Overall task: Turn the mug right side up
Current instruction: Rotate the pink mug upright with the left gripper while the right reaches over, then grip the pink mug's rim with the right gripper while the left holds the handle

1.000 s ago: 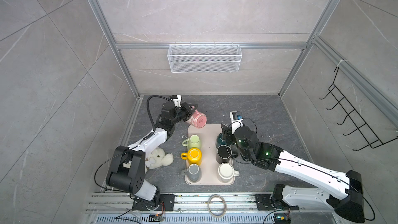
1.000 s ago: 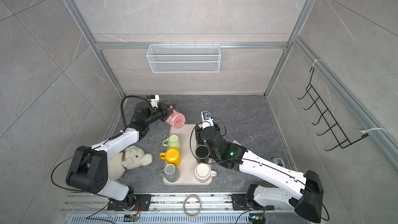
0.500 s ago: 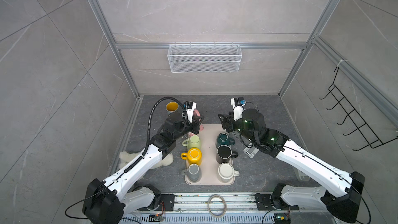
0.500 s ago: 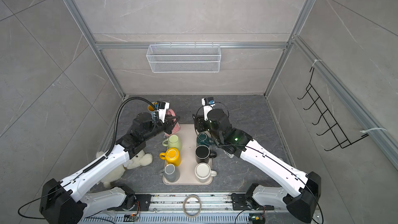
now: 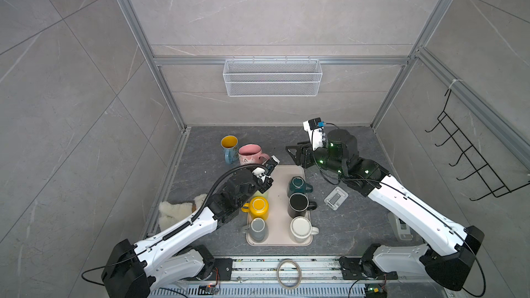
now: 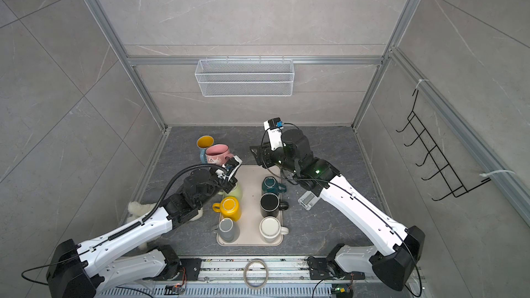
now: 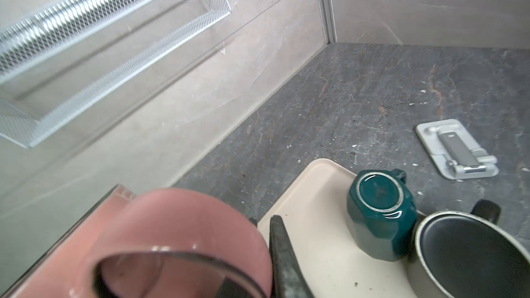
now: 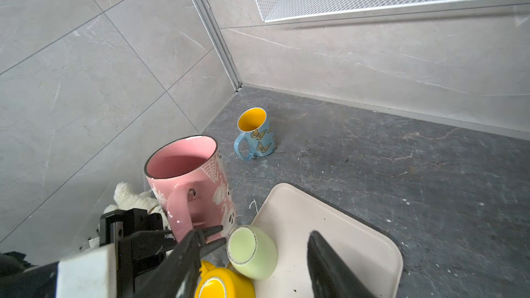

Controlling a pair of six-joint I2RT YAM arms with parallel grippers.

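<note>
Left gripper [image 8: 211, 236] clenched on upright mug's [image 5: 250, 152] handle, at tray's [image 5: 279, 204] 11 o'clock. Right gripper [image 8: 254, 234] released, empty.

The pink mug [image 5: 250, 152], white spiderwebs and pumpkins on its side, is upright, mouth up, beside the blue mug [image 5: 229, 146], handle pinched in my left pincer [image 8: 212, 235].

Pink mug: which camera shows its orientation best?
Right wrist view: the pink mug appears nearly whole, mouth up. Both top views show it small, from above; the left wrist view shows only its handle, close up.
</note>
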